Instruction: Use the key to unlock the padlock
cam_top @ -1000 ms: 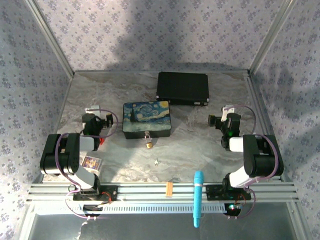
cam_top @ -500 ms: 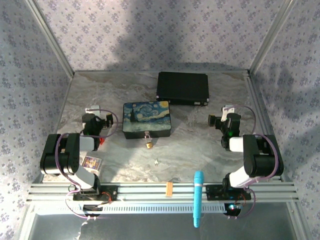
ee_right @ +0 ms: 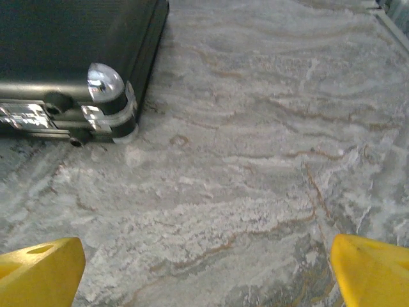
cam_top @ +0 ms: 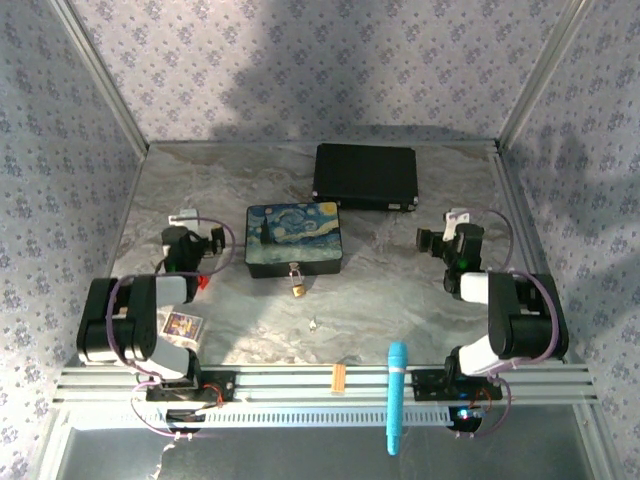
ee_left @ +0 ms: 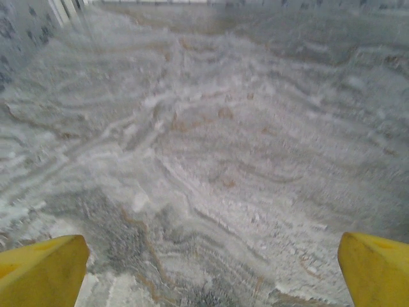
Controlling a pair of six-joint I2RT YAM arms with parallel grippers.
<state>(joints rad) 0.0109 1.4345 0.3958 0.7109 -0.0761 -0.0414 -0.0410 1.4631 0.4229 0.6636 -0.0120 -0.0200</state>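
Note:
The tiny brass padlock (cam_top: 298, 288) lies on the marble table just in front of the painted box (cam_top: 293, 240), at the box's clasp. The small silvery key (cam_top: 314, 323) lies on the table a little nearer, apart from the padlock. My left gripper (cam_top: 189, 226) is left of the box and open; its yellow fingertips (ee_left: 41, 272) stand wide over bare marble with nothing between them (ee_left: 211, 275). My right gripper (cam_top: 455, 228) is far to the right of the box, also open over bare marble (ee_right: 204, 275), its fingertips (ee_right: 374, 272) wide apart.
A black case (cam_top: 365, 177) lies at the back, its corner (ee_right: 105, 96) ahead-left of the right gripper. A blue stick (cam_top: 397, 395) and an orange strip (cam_top: 338, 377) rest on the front rail. A small card (cam_top: 183, 325) lies by the left arm.
The left arm's elbow has dropped slightly toward the near edge, but its gripper has hardly moved. The right arm's elbow has dropped slightly too; the padlock and key have not moved.

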